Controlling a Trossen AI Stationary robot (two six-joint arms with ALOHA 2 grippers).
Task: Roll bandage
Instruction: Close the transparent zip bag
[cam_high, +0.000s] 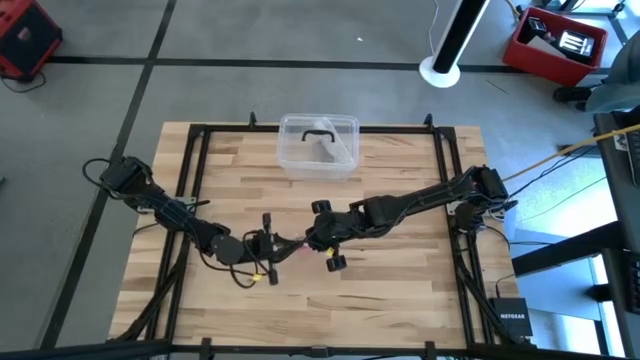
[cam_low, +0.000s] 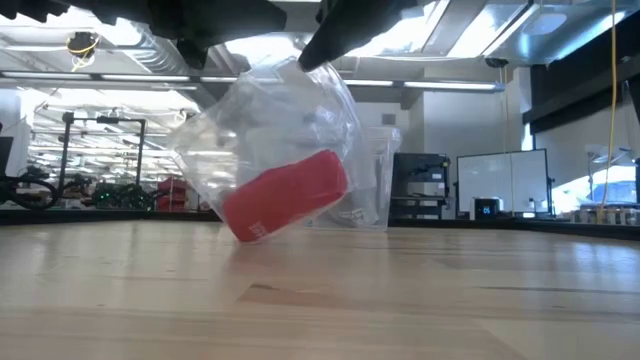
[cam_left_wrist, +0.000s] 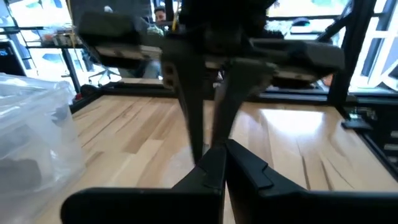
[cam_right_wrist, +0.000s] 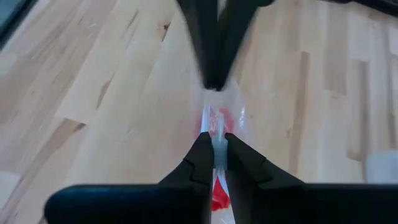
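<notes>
1. The bandage (cam_low: 285, 207) is a small red fabric roll, sealed inside a clear crinkly plastic wrapper (cam_low: 262, 125). It hangs tilted just above the middle of the light wooden table (cam_low: 420, 300). Whether its low corner touches the wood, you can't tell.
2. Handling, as a guess: light, soft and compressible. The film is slick and will stretch or tear before the roll resists. Expect the roll to slide inside the bag.
3. Where to hold: pinch the film edges to open it. Only grab the red fabric itself once it's out. Squeezing the roll through the plastic will likely slip.
4. The right gripper (cam_right_wrist: 213, 158) is pinched tight on the film, with red showing just past its fingertips.
5. The left gripper (cam_left_wrist: 217, 163) sits fingertip to fingertip with it at table centre, also closed on the wrapper.
6. Well behind, near the far edge, you have the clear plastic box with black handle (cam_high: 319, 146), untouched.
</notes>
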